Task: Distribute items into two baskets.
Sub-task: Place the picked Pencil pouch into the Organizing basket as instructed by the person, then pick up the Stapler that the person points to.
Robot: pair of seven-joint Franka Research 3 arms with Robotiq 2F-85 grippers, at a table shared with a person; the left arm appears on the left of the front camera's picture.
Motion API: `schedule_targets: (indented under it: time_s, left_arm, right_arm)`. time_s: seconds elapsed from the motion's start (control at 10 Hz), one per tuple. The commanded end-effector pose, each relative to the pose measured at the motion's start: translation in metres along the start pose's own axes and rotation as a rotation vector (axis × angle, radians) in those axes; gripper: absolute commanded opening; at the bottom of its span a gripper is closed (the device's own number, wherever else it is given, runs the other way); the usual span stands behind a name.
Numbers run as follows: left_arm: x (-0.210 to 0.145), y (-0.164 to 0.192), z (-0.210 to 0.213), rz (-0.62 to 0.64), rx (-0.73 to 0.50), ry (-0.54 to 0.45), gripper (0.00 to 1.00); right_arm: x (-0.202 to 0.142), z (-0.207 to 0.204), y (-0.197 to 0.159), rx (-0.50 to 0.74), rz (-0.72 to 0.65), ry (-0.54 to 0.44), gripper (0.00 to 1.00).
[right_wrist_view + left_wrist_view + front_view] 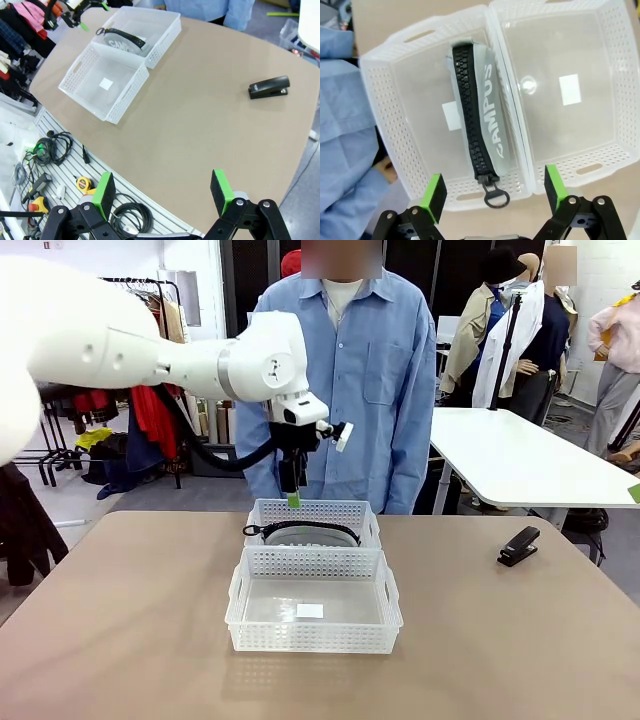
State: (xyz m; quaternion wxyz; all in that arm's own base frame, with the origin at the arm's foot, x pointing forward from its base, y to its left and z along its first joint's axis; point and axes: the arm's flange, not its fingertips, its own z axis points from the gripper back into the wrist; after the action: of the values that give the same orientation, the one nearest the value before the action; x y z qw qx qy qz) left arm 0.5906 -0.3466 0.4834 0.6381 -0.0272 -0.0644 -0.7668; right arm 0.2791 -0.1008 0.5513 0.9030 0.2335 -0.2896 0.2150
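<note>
Two alike white plastic rectangular baskets with perforated sides and cut-out handles stand in the middle of the tan table [120, 620], touching along their long sides. One lies nearer the robot [310, 635] and the other is just behind it, toward the person [312, 506].

The soft grey pouch bag with white "CAMPUS" lettering [487, 105] lies inside the far basket [385, 120]. It rests against the wall shared with the neighbouring basket [620, 100], black zipper up, and its ring pull reaches the short end wall. From the front, the pouch [300, 531] shows as a dark curved band above the rim.

The near basket holds no item; a small white label [310, 611] sits on its floor.

The left pincer [293, 496] hangs above the far basket, pointing down. In its wrist view the left pincer [493, 187] is released, its green pads spread wide with nothing between them.

The small black stapler [519, 545] lies on the table well apart from the baskets, on the robot's right side.

The right pincer [162, 192] is high over the table's near edge, also released and grasping nothing, with the stapler [269, 87] far ahead of it.

A person in a blue shirt [345, 370] stands at the far side, behind the baskets.
</note>
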Motion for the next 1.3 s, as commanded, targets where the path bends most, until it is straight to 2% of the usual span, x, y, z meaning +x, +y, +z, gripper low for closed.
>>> schedule_targets:
  time_s: [0.0, 0.2, 0.3, 1.2]
  left_arm:
    - [-0.012, -0.023, 0.006, -0.01, 0.019, -0.03, 1.0]
    - [-0.015, -0.029, 0.01, -0.007, -0.04, -0.02, 1.0]
    - [-0.003, -0.011, 0.018, 0.005, 0.013, -0.003, 1.0]
    - [-0.003, -0.011, 0.018, 0.005, 0.013, -0.003, 1.0]
  right_arm:
    - [0.0, 0.0, 0.001, 0.011, 0.004, -0.009, 1.0]
    - [0.0, 0.0, 0.001, 0.011, 0.004, -0.009, 1.0]
    - [0.0, 0.0, 0.001, 0.011, 0.004, -0.009, 1.0]
    - [0.0, 0.0, 0.001, 0.011, 0.004, -0.009, 1.0]
